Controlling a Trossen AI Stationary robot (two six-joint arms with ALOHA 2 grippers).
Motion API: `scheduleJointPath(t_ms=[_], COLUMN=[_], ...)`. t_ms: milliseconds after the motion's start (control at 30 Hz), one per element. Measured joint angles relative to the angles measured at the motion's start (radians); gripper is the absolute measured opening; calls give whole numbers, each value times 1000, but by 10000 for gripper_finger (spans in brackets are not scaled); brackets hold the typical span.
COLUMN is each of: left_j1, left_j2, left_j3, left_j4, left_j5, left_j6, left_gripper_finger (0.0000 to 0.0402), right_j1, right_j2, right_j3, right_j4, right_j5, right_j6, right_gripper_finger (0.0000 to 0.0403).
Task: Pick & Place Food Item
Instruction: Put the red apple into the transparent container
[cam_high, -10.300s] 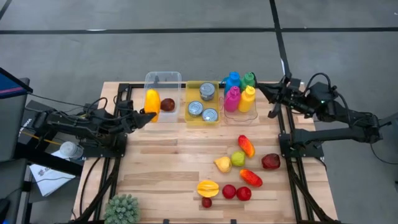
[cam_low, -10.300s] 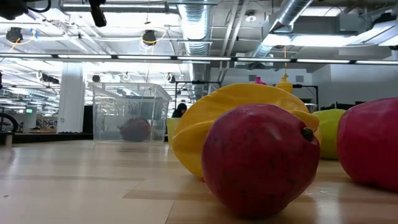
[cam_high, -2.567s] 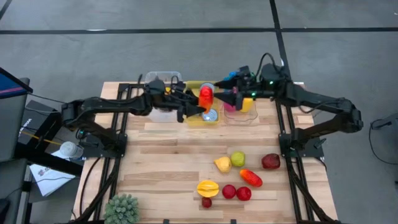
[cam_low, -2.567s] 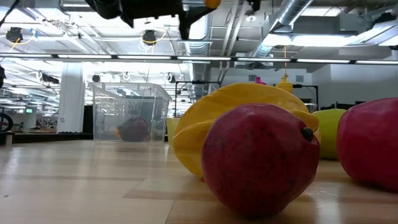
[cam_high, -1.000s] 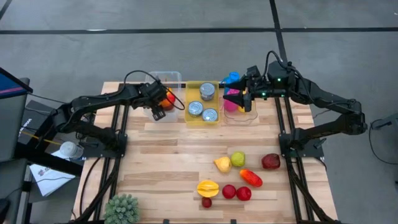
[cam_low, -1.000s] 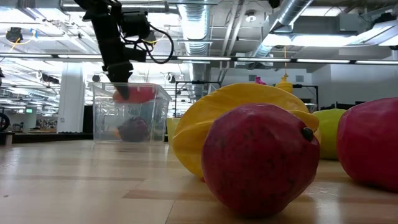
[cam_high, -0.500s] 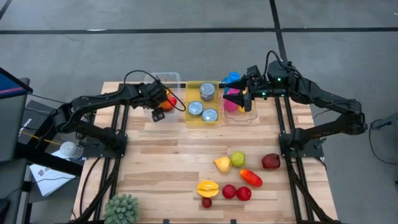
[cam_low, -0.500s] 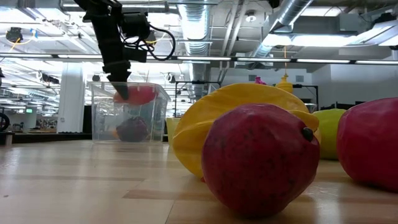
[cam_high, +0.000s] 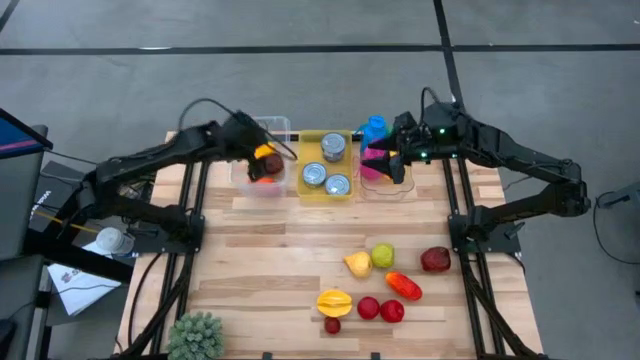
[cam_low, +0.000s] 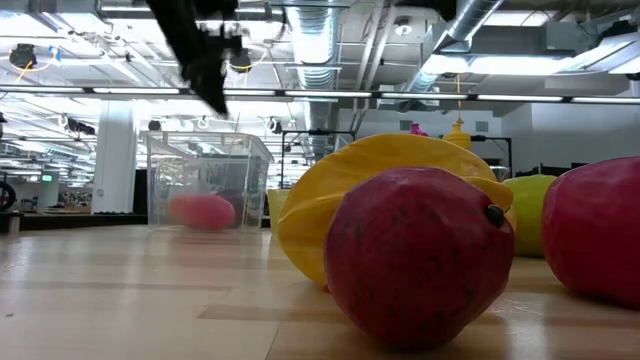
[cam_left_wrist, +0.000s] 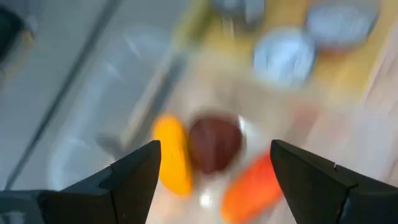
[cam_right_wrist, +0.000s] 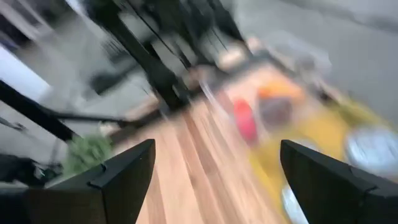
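Observation:
A clear bin (cam_high: 262, 165) stands at the table's far left. On its floor lie a red-orange food item (cam_high: 266, 172), a yellow one (cam_left_wrist: 168, 155) and a dark red one (cam_left_wrist: 214, 143). The red-orange item also shows through the bin's wall (cam_low: 200, 210). My left gripper (cam_left_wrist: 211, 180) is open with nothing between its fingers, and hangs above the bin (cam_high: 255, 140). My right gripper (cam_right_wrist: 214, 180) is open too, over the tray of coloured bottles (cam_high: 385, 160). More food items lie loose at the near right, among them a yellow starfruit (cam_high: 334, 301) and a dark red fruit (cam_high: 435, 260).
A yellow tray with three cans (cam_high: 325, 165) stands between the bin and the bottle tray. A green plant (cam_high: 195, 338) sits at the near left corner. The wood between the trays and the loose fruit (cam_high: 300, 240) is bare.
My left gripper has let go of the red-orange food item, which has dropped from near the bin's rim to the bin's floor. The gripper has then risen and drawn a little toward the table's far edge.

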Motion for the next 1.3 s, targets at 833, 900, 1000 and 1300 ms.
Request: scheduleJointPath(t_ms=[833,900,1000,1300], left_j1=[-69,-69,-69,-68], left_j2=[-357,-343,-325,-277], left_j3=[137,137,137,137], left_j4=[288,288,290,289], left_j5=[73,73,73,72], left_j6=[-181,-181,-180,-179], left_gripper_finger=[289,289,289,289], right_j1=[536,559,584,610], right_j2=[-16,-19,-17,49], right_j3=[-516,-536,-548,-626], right_j4=[-732,-665,-612,-615], right_j5=[-73,-76,-70,-81], right_j6=[389,375,342,328], right_gripper_finger=[336,336,336,338])
